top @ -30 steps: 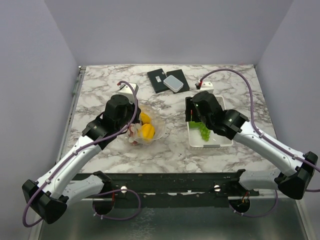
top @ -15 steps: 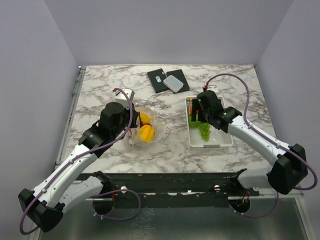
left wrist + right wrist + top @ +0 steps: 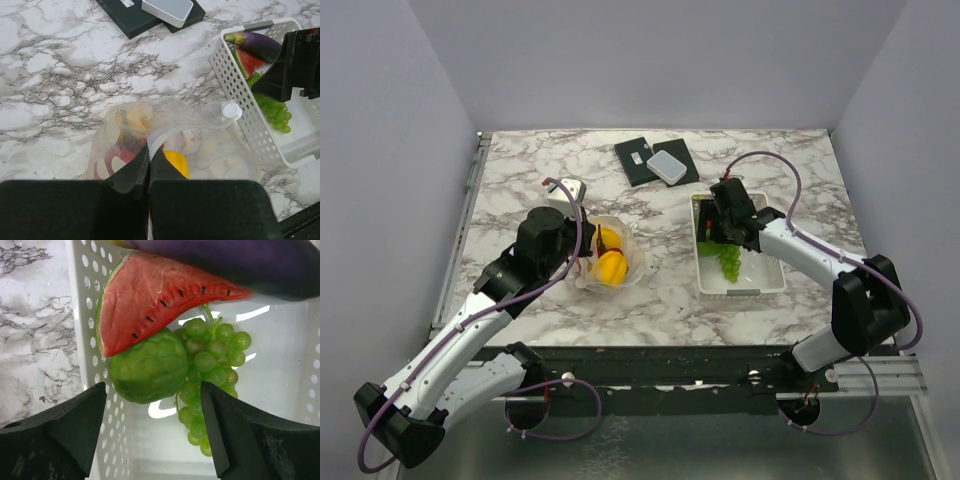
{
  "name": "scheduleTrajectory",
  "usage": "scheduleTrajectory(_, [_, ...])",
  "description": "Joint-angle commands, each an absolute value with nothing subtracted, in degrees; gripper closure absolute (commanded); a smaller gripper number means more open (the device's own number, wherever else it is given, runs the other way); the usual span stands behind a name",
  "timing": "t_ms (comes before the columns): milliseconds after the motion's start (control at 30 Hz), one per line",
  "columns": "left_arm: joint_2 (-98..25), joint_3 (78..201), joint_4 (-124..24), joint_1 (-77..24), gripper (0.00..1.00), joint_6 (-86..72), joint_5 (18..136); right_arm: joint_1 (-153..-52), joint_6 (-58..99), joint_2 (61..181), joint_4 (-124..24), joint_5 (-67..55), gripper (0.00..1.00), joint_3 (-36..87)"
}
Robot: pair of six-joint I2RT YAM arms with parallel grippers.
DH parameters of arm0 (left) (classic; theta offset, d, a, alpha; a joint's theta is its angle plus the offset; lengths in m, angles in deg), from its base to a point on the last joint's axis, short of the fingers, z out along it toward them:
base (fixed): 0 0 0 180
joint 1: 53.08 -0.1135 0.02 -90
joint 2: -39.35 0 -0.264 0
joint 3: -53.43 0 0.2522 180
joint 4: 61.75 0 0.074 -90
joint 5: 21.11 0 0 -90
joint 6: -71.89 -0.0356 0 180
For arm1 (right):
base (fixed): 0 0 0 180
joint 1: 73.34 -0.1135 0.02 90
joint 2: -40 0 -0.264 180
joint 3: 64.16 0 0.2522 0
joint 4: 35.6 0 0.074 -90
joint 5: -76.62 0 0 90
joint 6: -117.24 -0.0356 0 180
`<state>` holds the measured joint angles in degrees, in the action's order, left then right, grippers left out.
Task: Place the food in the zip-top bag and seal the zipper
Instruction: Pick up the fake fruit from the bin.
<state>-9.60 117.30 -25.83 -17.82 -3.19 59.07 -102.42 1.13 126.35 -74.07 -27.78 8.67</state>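
Zip-top bag (image 3: 620, 262) lies crumpled on the marble table (image 3: 520, 180), left of centre in the overhead view, with a yellow lemon (image 3: 613, 268) showing through its clear plastic. The left gripper (image 3: 582, 256) sits at the bag's left edge. To the right, apart from the bag, stands the white basket (image 3: 750, 290). The right gripper (image 3: 713, 232) hangs over the basket's far end, just beyond the grapes (image 3: 729, 262). Two black cases (image 3: 642, 160) with a grey box (image 3: 668, 166) on top lie at the far side of the table.

From the left wrist, the left gripper (image 3: 149, 162) is clenched, its fingers pressed together on the rim of the zip-top bag (image 3: 200, 125), whose mouth stands open in an arc toward the basket (image 3: 235, 85). Inside the bag are the lemon (image 3: 175, 161) and a red piece (image 3: 120, 154), blurred by the plastic. In the basket the eggplant (image 3: 255, 44), the watermelon slice (image 3: 248, 61) and the grapes (image 3: 274, 107) lie by the black body of the right gripper.

From the right wrist, the right gripper (image 3: 152, 395) is released: its jaws are spread wide and hold nothing. Between them, lower down in the basket (image 3: 85, 315), sits a green lumpy fruit (image 3: 150, 371) with the grapes (image 3: 212, 365) touching its right side. The watermelon slice (image 3: 150, 305) rests against the top of that fruit, and the eggplant (image 3: 240, 265) lies just beyond the slice, along the upper edge of the view.
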Motion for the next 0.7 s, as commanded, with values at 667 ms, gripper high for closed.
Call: scheduleTrajectory(667, [-9.95, 116.68, -27.51, -17.84, 1.00, -3.96, 58.61, -101.44, 1.92, 132.55, -71.30, -28.01, 0.45, 8.14])
